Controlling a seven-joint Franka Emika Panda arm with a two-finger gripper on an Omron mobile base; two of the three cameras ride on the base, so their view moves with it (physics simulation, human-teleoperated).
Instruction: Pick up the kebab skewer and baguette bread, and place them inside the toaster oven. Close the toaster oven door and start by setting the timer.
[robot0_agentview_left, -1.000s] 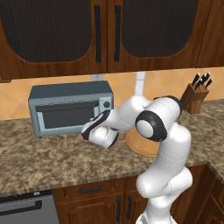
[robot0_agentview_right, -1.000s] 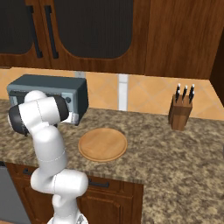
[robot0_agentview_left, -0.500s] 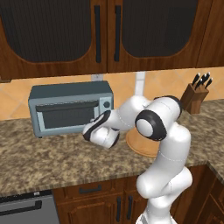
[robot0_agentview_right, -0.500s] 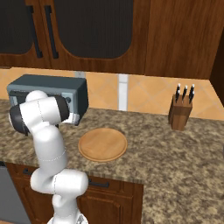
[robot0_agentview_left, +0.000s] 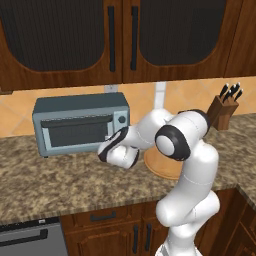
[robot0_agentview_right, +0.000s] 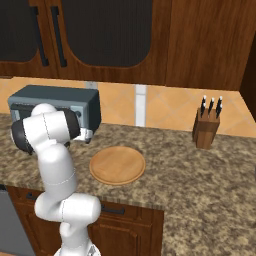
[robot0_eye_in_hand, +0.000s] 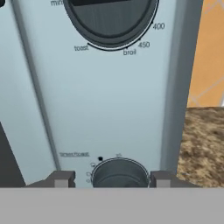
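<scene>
Now at the last step by the look of it: toaster oven door (robot0_agentview_left: 77, 131) is up and shut on the toaster oven (robot0_agentview_left: 80, 122), which sits at the back of the granite counter (robot0_agentview_left: 50, 180), left of the round wooden board (robot0_agentview_right: 117, 164). Skewer and baguette can't be seen, presumably inside behind the dark window.

Gripper (robot0_eye_in_hand: 113, 178) is pressed up to the right-hand control panel (robot0_eye_in_hand: 109, 109). In the hand view the two finger tips (robot0_eye_in_hand: 61, 178) stand either side of the lower timer knob (robot0_eye_in_hand: 120, 173), partly apart, close to its rim. Whether they actually pinch it I cannot tell; the bottom of the knob is cut off.

To do it well: finish closing squarely on the knob, keep the hand axis in line with the knob's centre, then rotate the wrist clockwise off the dot mark. Don't push in harder, the oven could slide back. Stay off the upper temperature dial (robot0_eye_in_hand: 109, 17) marked toast, broil, 400. If fingers slip, re-grip deeper.
</scene>
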